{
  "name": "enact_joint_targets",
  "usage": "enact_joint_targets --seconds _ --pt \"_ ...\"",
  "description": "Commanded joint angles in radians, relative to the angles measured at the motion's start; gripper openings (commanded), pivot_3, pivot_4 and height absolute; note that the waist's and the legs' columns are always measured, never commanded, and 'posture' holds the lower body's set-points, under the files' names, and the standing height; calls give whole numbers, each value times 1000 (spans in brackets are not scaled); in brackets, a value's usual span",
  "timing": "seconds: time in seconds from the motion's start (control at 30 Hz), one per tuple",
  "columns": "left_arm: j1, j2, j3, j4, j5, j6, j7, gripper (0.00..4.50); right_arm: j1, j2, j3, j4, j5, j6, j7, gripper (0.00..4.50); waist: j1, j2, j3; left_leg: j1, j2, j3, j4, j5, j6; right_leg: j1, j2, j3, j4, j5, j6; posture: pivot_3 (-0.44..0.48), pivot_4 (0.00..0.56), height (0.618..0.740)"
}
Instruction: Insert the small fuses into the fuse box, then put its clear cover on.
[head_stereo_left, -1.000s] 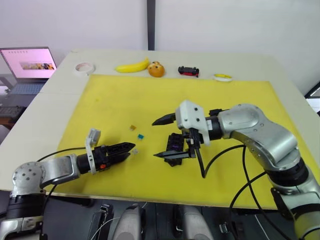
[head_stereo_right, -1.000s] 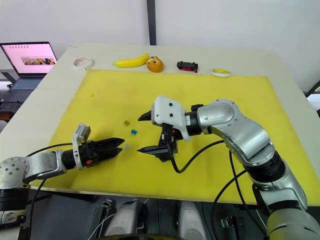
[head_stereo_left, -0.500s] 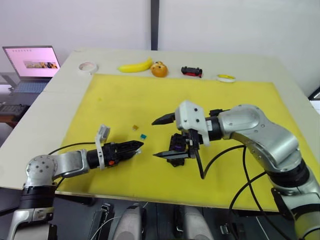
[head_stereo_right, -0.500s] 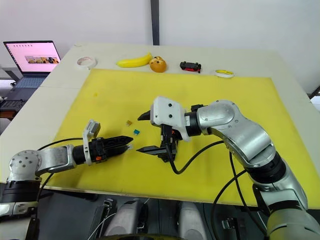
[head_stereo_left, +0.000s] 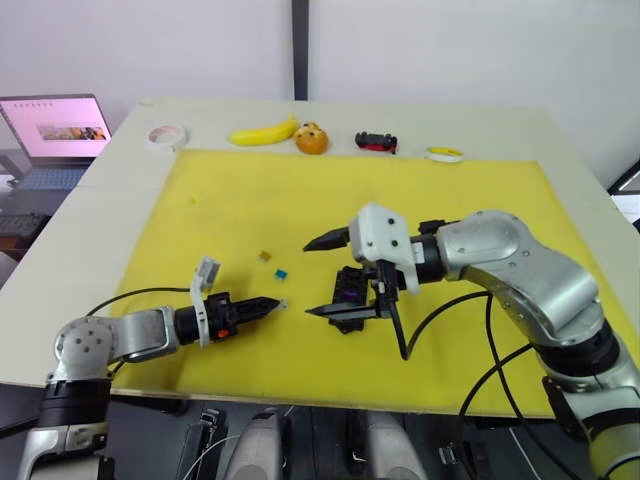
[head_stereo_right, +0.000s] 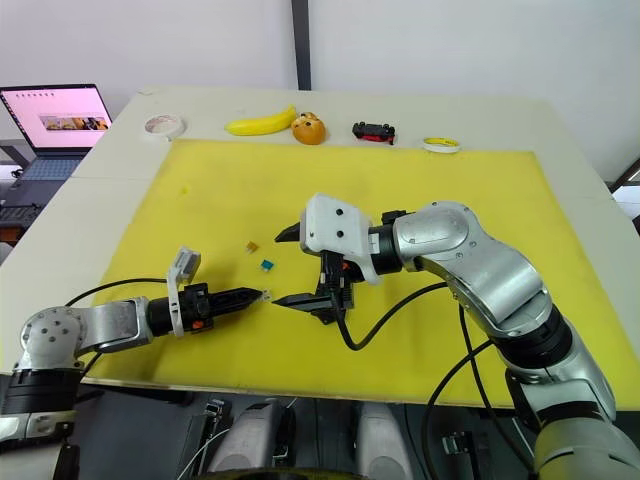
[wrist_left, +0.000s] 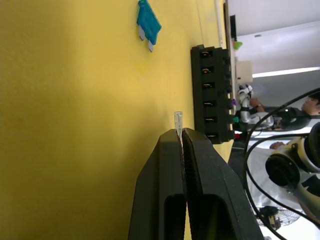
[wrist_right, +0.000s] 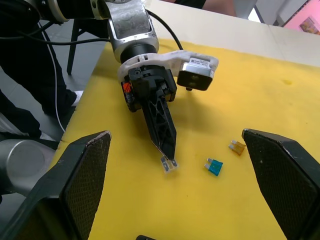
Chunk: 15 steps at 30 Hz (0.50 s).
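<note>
Two robot arms reached over a big yellow mat (head_stereo_left: 230, 200) on a pale table (head_stereo_left: 560, 140). The right gripper (head_stereo_left: 330, 275) hung near the middle of the mat with its two black fingers spread wide apart, holding nothing. Just under and behind it lay the fuse box (head_stereo_left: 352, 288), a small black block. Its long side ran away from the robot, and its row of slots showed in the left wrist view (wrist_left: 210, 95), with a few colored fuses already in along one edge. The left gripper (head_stereo_left: 268, 303) lay low on the mat, pointing toward the box, its fingers pinched tight on a tiny grey-white fuse (wrist_right: 168, 164) that stuck out past the tips. A teal fuse (head_stereo_left: 282, 272) and a brown fuse (head_stereo_left: 266, 256) lay loose on the mat a bit farther back, near each other.
</note>
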Motion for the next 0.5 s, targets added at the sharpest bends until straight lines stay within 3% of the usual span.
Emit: enact_joint_targets --seconds 0.03,0.23,0.5 --pt "16 21 54 -62 -20 -22 -50 29 -8 2 -29 -26 11 -8 -5 4500 -1 0 0 0 0 0 0 0 0 0 0 0 0 0 0 0 150 737" --pt "-50 -22 122 -195 -71 -153 -73 29 28 123 -171 0 198 126 -122 4500 2 0 1 -6 1 0 0 0 0 -5 -1 0 0 0 0 0 150 737" --pt "-177 -104 103 -319 -202 -308 0 29 48 378 -482 108 664 368 -533 4500 -1 0 1 -15 -1 0 1 0 -1 -14 -3 -1 0 2 1 0 150 737"
